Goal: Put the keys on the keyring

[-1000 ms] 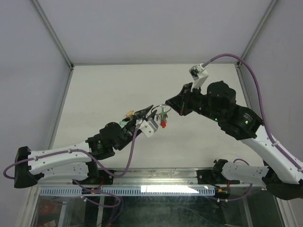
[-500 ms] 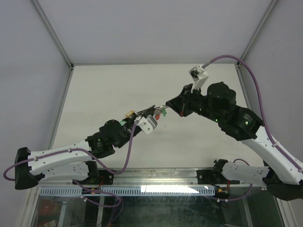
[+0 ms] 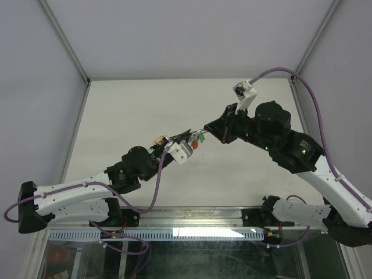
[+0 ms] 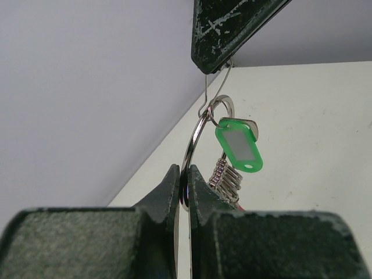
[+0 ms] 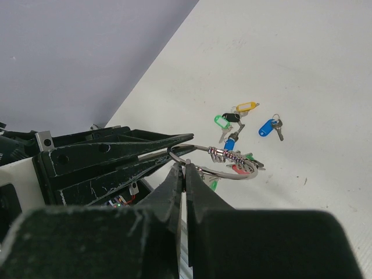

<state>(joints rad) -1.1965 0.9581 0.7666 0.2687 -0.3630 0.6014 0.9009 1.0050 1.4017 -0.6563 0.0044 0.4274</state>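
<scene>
Nothing readable is showing from where I'm standing; the green key tag is carrying only a blank label.

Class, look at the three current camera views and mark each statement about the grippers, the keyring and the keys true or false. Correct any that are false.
1. The left gripper and the right gripper are both shut on the keyring. True.
2. The keyring lies flat on the table. False: it is held up in the air between the two grippers, above the table.
3. A green-tagged key hangs from the keyring. True.
4. Every key is already on the keyring. False: loose keys with yellow, green and blue tags lie on the table.
</scene>
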